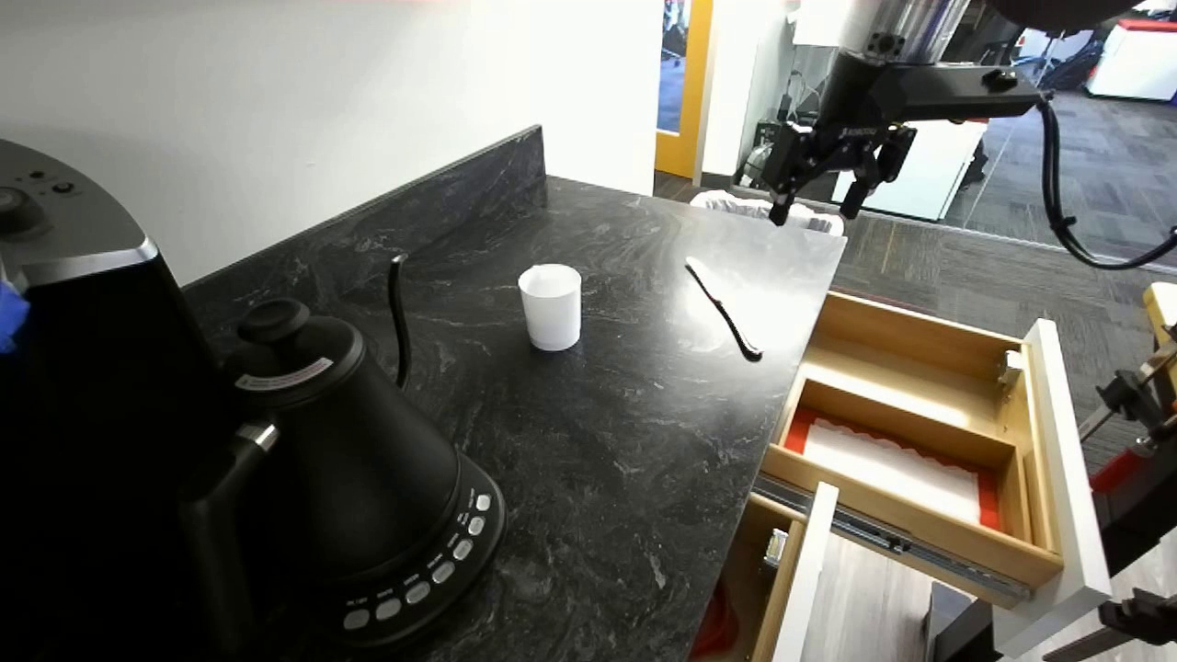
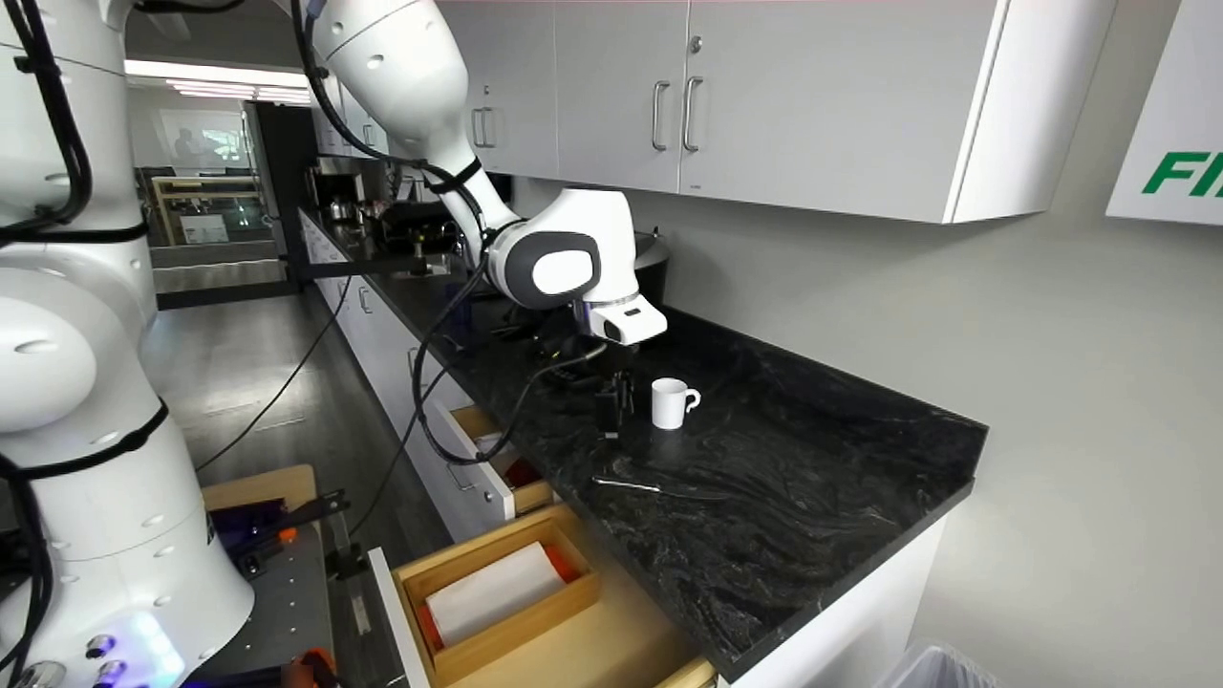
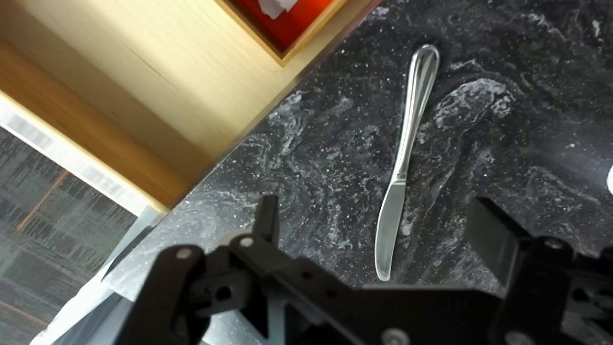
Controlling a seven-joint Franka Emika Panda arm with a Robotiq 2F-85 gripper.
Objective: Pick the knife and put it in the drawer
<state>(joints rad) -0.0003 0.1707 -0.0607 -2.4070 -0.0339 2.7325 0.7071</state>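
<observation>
In an exterior view, the knife (image 1: 720,306) lies flat on the dark bench (image 1: 598,460), near the edge, beside which the drawer (image 1: 919,395) is pulled out. The white cup (image 1: 552,313) stands upright on the far side of the knife from this drawer, well apart from it. Farther along the bench stand the black kettle (image 1: 359,441) and a dark appliance (image 1: 92,313) with knobs. Below the bench, a further drawer (image 1: 814,588) is also partly pulled out. The hand (image 1: 816,210) is in the air, released, with its fingers (image 1: 781,211) spread from each other.

In an exterior view, the arm (image 2: 564,272) reaches over the bench, and its cable (image 2: 481,458) hangs in a loop before the further drawer. Here the hand (image 2: 614,420) is dark against dark things, so I cannot tell how its fingers stand. The knife (image 2: 659,489) rests between the white cup and the drawer. An inner box (image 2: 516,623) with white and red contents (image 2: 497,592) takes one part of the drawer. Above the bench are grey cabinets (image 2: 812,105).

In the wrist view, the knife (image 3: 404,153) appears whole and silvery, its blade toward the hand. The fingers (image 3: 491,235) stand wide apart, and the knife, seen from here, is in the gap, untouched, lower on the bench. The bench edge runs between knife and drawer.
</observation>
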